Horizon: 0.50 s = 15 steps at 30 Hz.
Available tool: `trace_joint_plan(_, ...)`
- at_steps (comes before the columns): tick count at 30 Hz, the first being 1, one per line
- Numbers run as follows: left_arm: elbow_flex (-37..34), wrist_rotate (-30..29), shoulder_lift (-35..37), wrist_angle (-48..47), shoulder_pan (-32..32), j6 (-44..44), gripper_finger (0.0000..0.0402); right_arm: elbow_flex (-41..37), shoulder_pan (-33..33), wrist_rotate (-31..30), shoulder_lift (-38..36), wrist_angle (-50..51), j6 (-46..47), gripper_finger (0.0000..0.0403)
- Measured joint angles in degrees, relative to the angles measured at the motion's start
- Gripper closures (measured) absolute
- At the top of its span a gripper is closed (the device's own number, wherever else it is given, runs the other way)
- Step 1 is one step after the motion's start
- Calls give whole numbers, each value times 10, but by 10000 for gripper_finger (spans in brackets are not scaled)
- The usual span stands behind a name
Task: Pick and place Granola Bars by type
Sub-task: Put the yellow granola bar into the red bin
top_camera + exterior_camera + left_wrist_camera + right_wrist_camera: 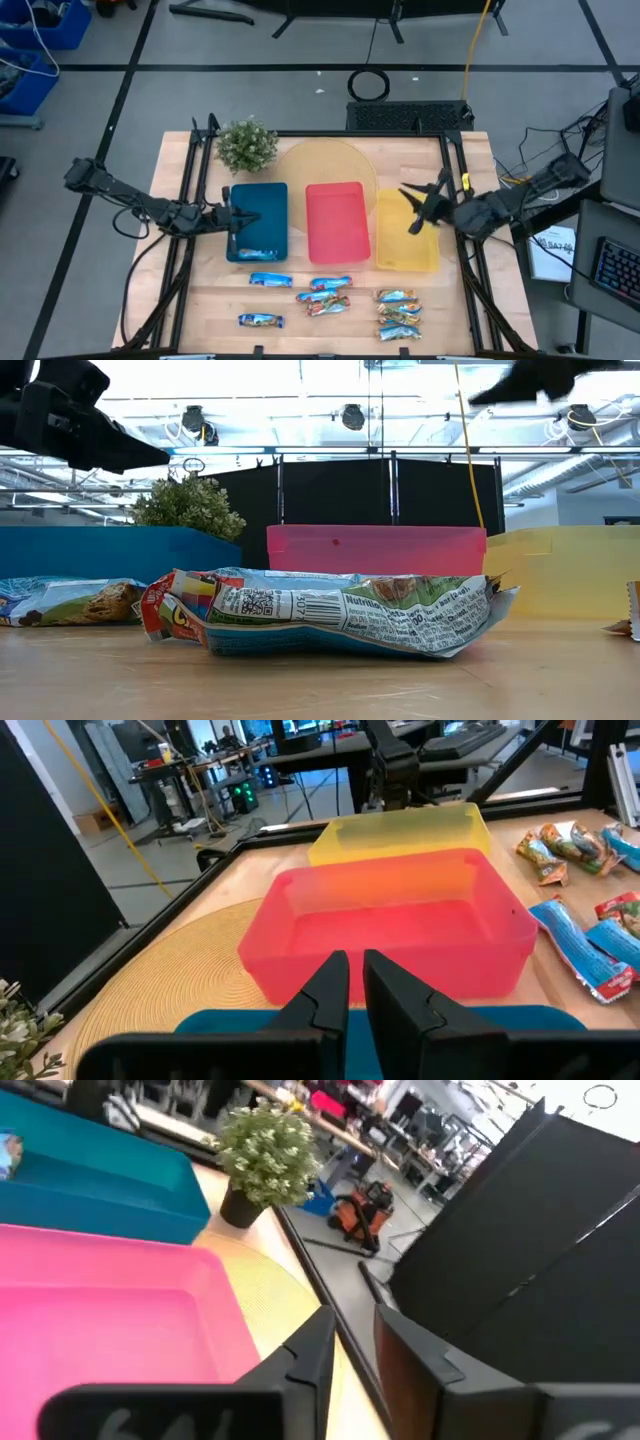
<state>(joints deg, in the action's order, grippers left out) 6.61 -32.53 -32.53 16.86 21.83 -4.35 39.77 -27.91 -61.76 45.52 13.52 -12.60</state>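
Note:
Several foil-wrapped granola bars lie flat on the table's near part: two at the left (270, 280) (260, 320), three in the middle (323, 297), several at the right (398, 314). One bar (258, 253) lies in the blue tray (258, 205) at its near end. My left gripper (232, 215) hangs over the blue tray's left edge, empty, its fingers (335, 985) almost together. My right gripper (418, 207) hangs over the yellow tray (405, 250), empty, with a narrow gap between its fingers (318, 1355). The low view shows one bar (330, 615) close up.
A red tray (335, 225) stands between the blue and yellow trays. A small potted plant (246, 145) stands at the far left. A round woven mat (325, 160) lies under the trays' far ends. Black frame rails (195, 180) run along the table's sides.

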Motion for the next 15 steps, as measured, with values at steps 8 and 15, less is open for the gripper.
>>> trace_joint_plan(8, 0, 2, 0, -1, 0, -12, 357, 327, -120, 40, 314, 252, 186, 288)
trace_joint_plan(15, 0, 3, 0, -5, 0, -12, 357, 512, -179, 168, 509, 437, 363, 286)
